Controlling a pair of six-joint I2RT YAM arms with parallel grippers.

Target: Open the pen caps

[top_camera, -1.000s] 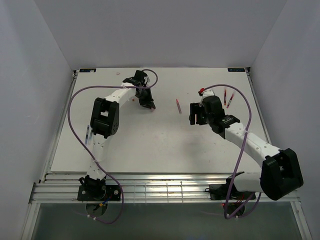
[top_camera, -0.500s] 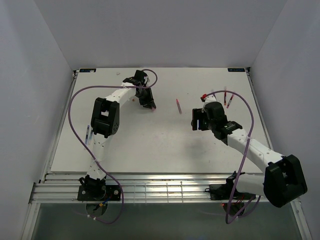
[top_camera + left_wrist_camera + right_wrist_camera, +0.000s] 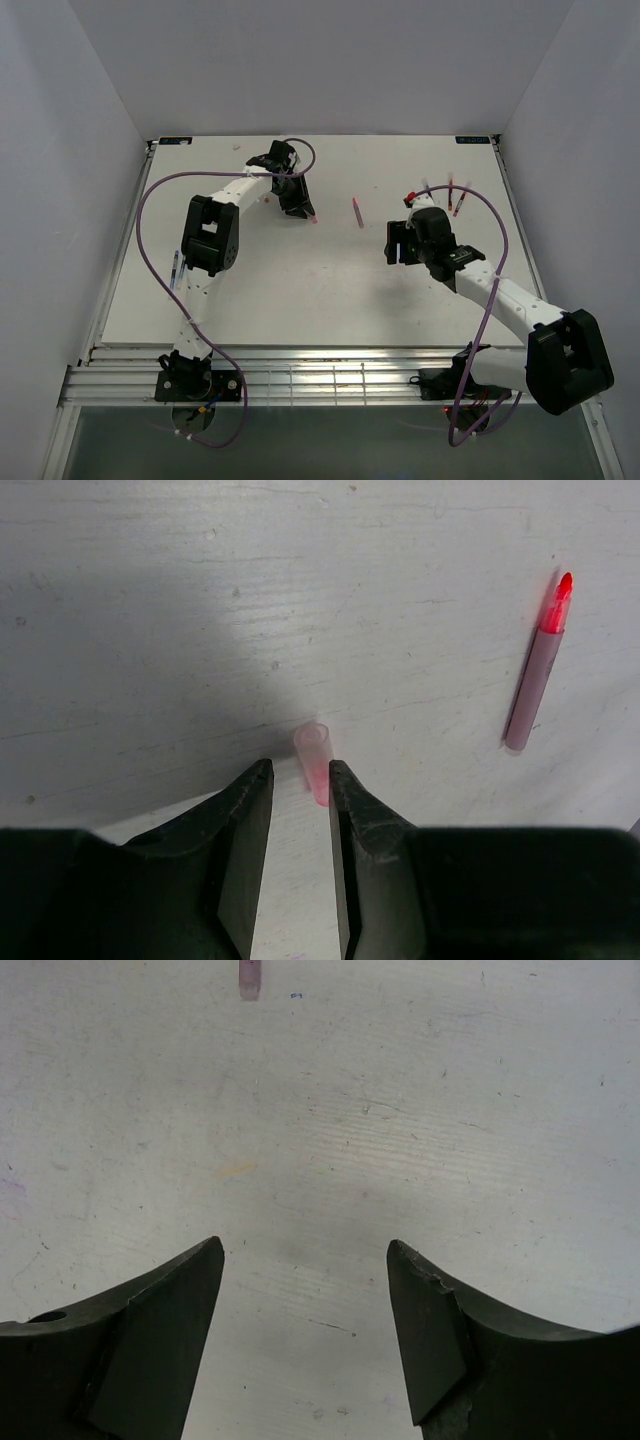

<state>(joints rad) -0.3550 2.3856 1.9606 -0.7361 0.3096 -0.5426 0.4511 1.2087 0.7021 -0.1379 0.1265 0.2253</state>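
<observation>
The left gripper (image 3: 300, 770) is seen lowered close to the white table (image 3: 150, 600), with its two dark fingers parted by a narrow gap. A pale pink translucent pen cap (image 3: 314, 752) is laid flat on the table at that gap. Its near end is tucked just inside the fingertip on the right of the wrist view, touching it or very nearly so, while a clear space is left towards the other fingertip. The cap is therefore not clamped, and most of its length is shown beyond the fingertips.

An uncapped pen (image 3: 535, 680), with a mauve barrel and a bright red tip, is laid well to the right of the cap in the same view, its tip pointed away from the camera. From above, the left arm is seen stretched to the far middle of the table. There the cap is reduced to a pink speck just beside the gripper, and the uncapped pen is found between the two grippers, apart from both.

The right gripper (image 3: 305, 1250) is held over bare table with its fingers spread wide and nothing between them. At the top edge of its wrist view the end of a pinkish barrel (image 3: 249, 978) is cut off by the frame; which pen it belongs to cannot be told. From above, a small group of pens (image 3: 455, 197) is seen near the far right of the table, beyond the right gripper.
</observation>
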